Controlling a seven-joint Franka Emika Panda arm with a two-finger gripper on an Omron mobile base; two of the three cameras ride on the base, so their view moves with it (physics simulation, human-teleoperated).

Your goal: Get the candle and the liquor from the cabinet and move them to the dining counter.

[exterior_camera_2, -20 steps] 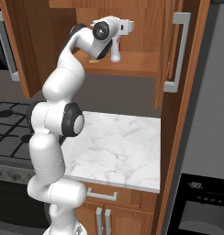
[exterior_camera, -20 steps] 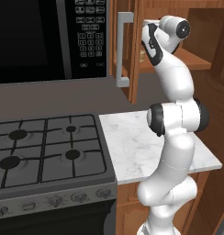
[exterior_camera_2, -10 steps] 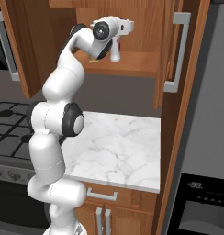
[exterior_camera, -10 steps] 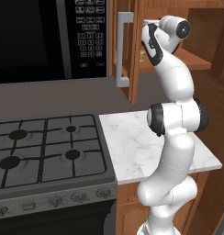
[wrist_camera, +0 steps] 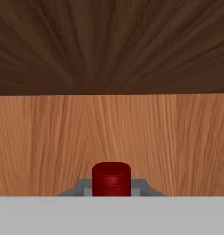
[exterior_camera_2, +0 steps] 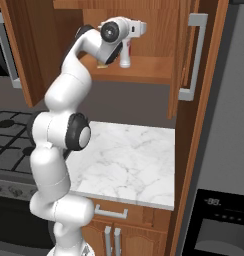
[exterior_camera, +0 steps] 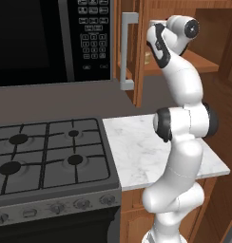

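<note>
My gripper (exterior_camera_2: pixel 126 44) is inside the open wooden cabinet (exterior_camera_2: pixel 154 72), shut on the neck of the liquor (exterior_camera_2: pixel 125 56), a slim white-grey bottle. The bottle stands upright at shelf level; whether it touches the shelf I cannot tell. In the hand view its red cap (wrist_camera: pixel 111 179) sits between my fingertips, with the light back wall beyond and a dark board above. The candle (exterior_camera_2: pixel 100 65), a small tan cylinder, peeks out on the shelf just left of the bottle, partly behind my arm, and shows as the candle (exterior_camera: pixel 147 57) in the left base view. The dining counter is out of view.
Both cabinet doors (exterior_camera_2: pixel 194 60) (exterior_camera: pixel 130 47) stand open on either side of my arm. Below lies a small marble slab (exterior_camera_2: pixel 134 155) beside the gas stove (exterior_camera: pixel 46 152). A black microwave (exterior_camera: pixel 42 38) hangs left of the cabinet, and an oven panel (exterior_camera_2: pixel 221 220) is at lower right.
</note>
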